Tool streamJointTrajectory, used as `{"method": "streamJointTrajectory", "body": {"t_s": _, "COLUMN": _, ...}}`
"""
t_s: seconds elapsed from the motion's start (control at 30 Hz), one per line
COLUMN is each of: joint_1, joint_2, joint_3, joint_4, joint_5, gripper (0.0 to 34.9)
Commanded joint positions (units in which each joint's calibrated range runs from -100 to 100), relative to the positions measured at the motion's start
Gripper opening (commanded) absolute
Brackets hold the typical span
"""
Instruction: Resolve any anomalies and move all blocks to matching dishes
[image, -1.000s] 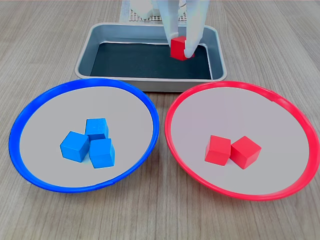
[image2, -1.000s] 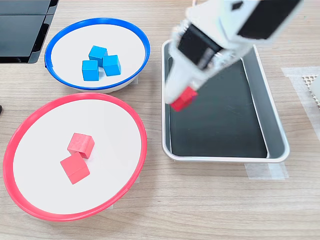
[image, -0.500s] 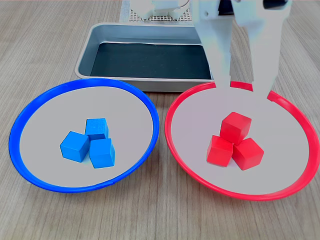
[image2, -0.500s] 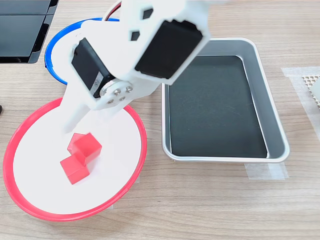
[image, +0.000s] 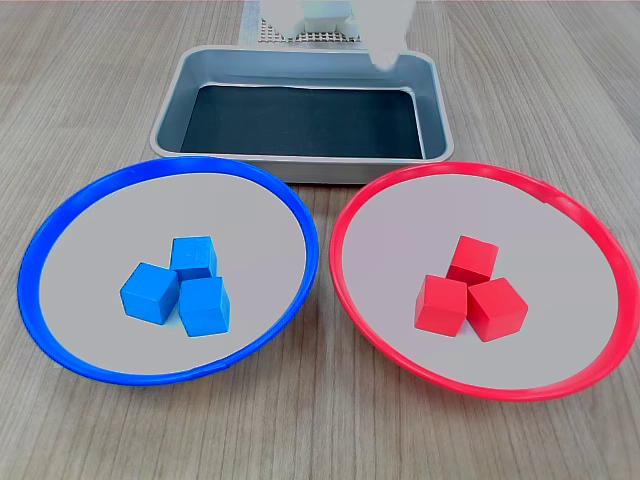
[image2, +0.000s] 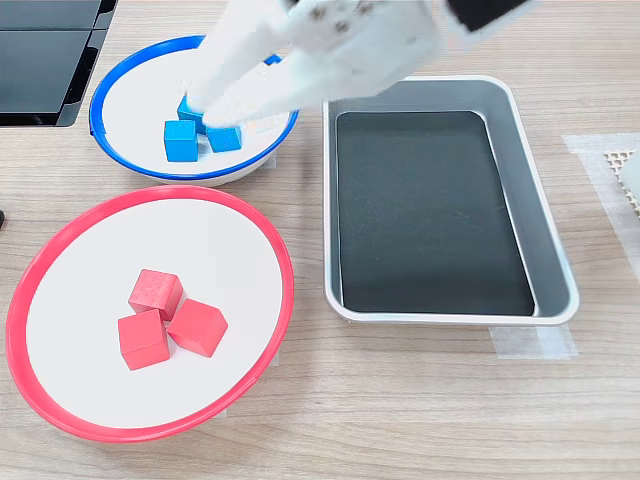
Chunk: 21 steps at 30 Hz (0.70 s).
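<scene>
Three red blocks (image: 472, 260) (image2: 155, 293) lie clustered and touching in the red-rimmed dish (image: 400, 230) (image2: 90, 250). Three blue blocks (image: 195, 257) (image2: 180, 140) sit together in the blue-rimmed dish (image: 100, 230) (image2: 140, 100). My white gripper (image2: 208, 108) is blurred in the second exterior view; it hangs above the blue dish, open and holding nothing, and hides part of one blue block. In the first exterior view only a blurred piece of the gripper (image: 385, 45) shows, at the top edge above the tray.
A silver metal tray (image: 300, 165) (image2: 430, 210) with a black bottom holds nothing. Dark flat objects (image2: 50, 50) lie at the second exterior view's upper left. A white mesh piece (image2: 625, 165) sits at the second exterior view's right edge.
A second ago my gripper held a red block over the tray, then let it go onto the other two in the red dish. The block has settled beside them and the arm has swung away.
</scene>
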Motion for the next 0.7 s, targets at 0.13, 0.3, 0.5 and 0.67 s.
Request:
{"method": "streamJointTrajectory", "body": {"t_s": 0.13, "joint_1": 6.9, "joint_2": -50.5, "joint_3": 43.0, "joint_4": -0.6, "joint_5": -5.5, "gripper": 0.0}}
{"method": "streamJointTrajectory", "body": {"t_s": 0.3, "joint_1": 8.6, "joint_2": -63.5, "joint_3": 52.1, "joint_4": 9.4, "joint_5": -4.6, "gripper": 0.0}}
{"method": "streamJointTrajectory", "body": {"t_s": 0.5, "joint_1": 8.0, "joint_2": -71.7, "joint_3": 53.2, "joint_4": 22.9, "joint_5": -4.0, "gripper": 0.0}}
{"method": "streamJointTrajectory", "body": {"t_s": 0.67, "joint_1": 7.4, "joint_2": -71.7, "joint_3": 53.2, "joint_4": 27.3, "joint_5": -7.3, "gripper": 0.0}}
